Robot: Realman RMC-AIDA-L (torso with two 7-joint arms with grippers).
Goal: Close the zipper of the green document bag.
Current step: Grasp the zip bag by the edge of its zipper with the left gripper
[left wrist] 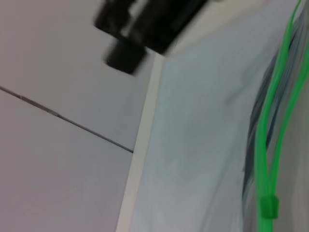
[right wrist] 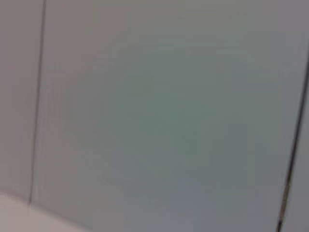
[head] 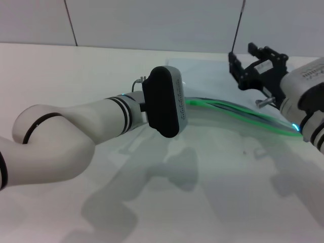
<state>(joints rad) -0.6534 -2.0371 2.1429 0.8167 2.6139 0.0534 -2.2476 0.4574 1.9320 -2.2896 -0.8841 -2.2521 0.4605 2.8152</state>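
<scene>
Head view has the green document bag (head: 212,81) lying on the white table (head: 76,71) with its near edge held up, long axis running left-right, with the zipper (head: 238,114) along its near edge, the two green strips visibly apart. Left gripper (head: 167,101) sits at the zipper's left end; it's closed on the bag. Right gripper (head: 253,63) hovers above the right end, fingers spread, holding nothing.
</scene>
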